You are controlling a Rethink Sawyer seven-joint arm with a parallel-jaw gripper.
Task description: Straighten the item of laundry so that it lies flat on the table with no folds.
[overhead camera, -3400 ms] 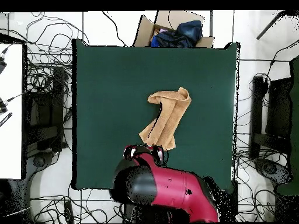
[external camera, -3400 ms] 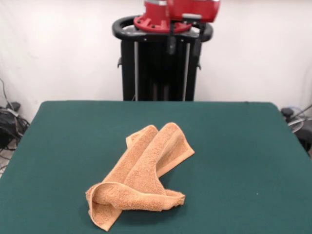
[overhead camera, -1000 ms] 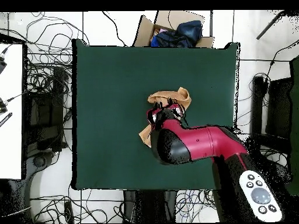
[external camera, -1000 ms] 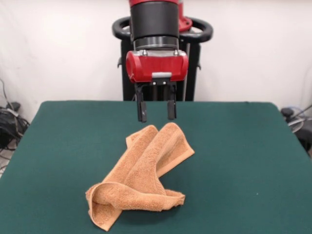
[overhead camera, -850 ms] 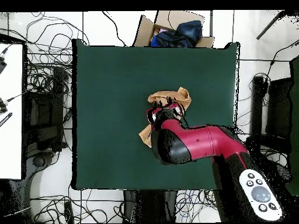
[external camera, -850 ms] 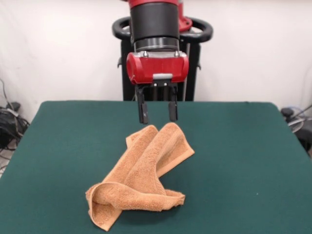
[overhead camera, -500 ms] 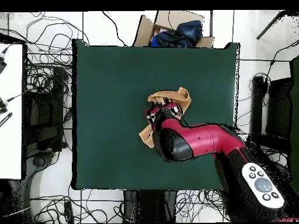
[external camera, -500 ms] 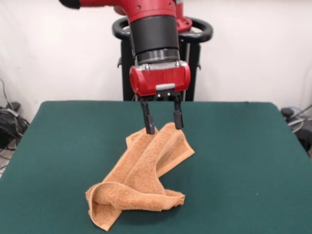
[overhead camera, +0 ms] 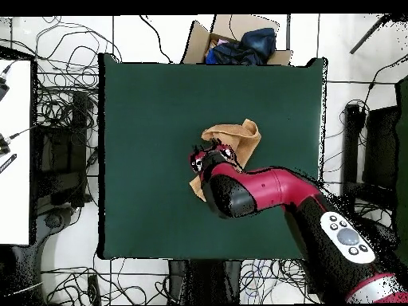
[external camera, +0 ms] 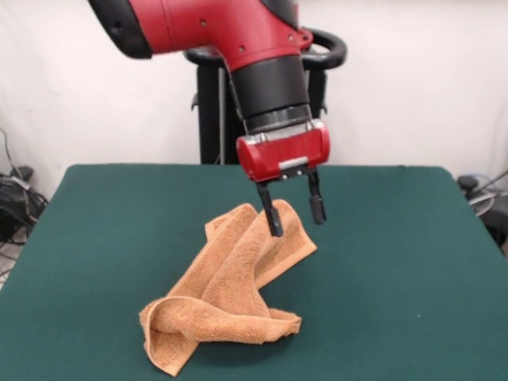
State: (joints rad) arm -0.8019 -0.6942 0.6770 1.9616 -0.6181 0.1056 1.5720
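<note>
The orange-tan towel [external camera: 230, 286] lies crumpled and folded over itself in a long diagonal bundle on the dark green table [external camera: 397, 262]. In the overhead view the towel [overhead camera: 239, 135] is partly hidden under the red arm. My gripper [external camera: 294, 218] is open, its two black fingers [external camera: 272, 218] hanging just above the far right end of the towel, one finger tip close to the cloth. It holds nothing. In the overhead view the gripper [overhead camera: 209, 154] sits over the towel's middle.
The robot pedestal [external camera: 258, 103] stands behind the table's far edge. A cardboard box with dark blue cloth [overhead camera: 239, 44] sits beyond the table edge in the overhead view. Cables lie on the floor around the table.
The arm came in from its drawn-back pose, lowered toward the towel's far end and shifted right in the front view. The gripper stayed open. The towel has not moved.
</note>
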